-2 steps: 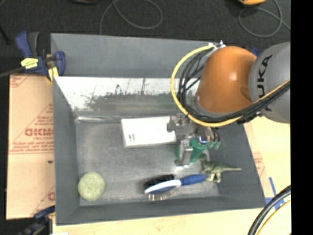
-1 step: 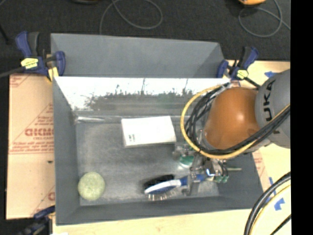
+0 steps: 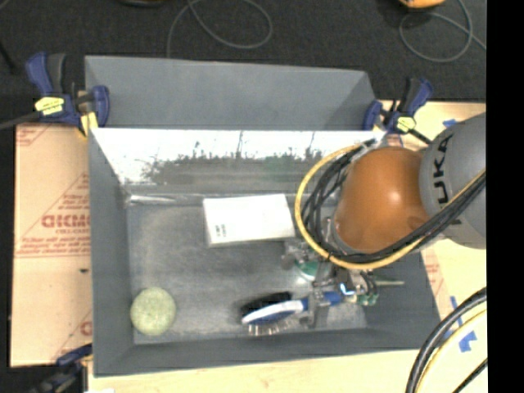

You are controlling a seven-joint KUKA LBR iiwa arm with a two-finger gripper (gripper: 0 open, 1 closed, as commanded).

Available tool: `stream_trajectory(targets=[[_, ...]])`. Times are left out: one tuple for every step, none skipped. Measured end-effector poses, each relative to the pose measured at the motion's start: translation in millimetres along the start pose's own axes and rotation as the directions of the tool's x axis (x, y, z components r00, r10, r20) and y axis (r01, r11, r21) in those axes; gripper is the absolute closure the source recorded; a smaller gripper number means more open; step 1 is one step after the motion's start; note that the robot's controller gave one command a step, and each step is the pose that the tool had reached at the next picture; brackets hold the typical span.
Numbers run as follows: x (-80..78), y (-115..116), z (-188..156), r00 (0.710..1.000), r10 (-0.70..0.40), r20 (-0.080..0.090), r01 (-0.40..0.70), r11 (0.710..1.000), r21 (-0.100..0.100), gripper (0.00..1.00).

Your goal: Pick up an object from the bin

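**Low at the front right**

Gripper (image 3: 327,291) down near the front right of the bin (image 3: 115,244), at the right end of a blue-and-white tool (image 3: 270,311) lying along the front wall. Open or closed: cannot tell. White box (image 3: 247,220) mid-bin, just behind. Pale green ball (image 3: 153,311) front left, well apart.

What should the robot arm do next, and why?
Probably shift the gripper a little to the view's left, over the middle of the blue and white thing. The gripper sits at that thing's right end, so it looks off-centre for a grab. The white box and the pale green ball lie farther away.
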State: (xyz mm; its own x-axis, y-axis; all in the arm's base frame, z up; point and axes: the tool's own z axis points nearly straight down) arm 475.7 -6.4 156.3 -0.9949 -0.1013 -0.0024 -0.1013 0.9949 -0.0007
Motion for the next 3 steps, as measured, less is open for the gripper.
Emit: stream_trajectory(targets=[[0.7,-6,14,0.998,-0.063,-0.002,0.063,0.998,0.0,0.0],[-3.1,-2,45,1.0,0.002,0.006,-0.002,1.0,0.0,0.0],[1.1,1,86,1.0,0.015,0.001,-0.015,1.0,-0.001,1.0]])
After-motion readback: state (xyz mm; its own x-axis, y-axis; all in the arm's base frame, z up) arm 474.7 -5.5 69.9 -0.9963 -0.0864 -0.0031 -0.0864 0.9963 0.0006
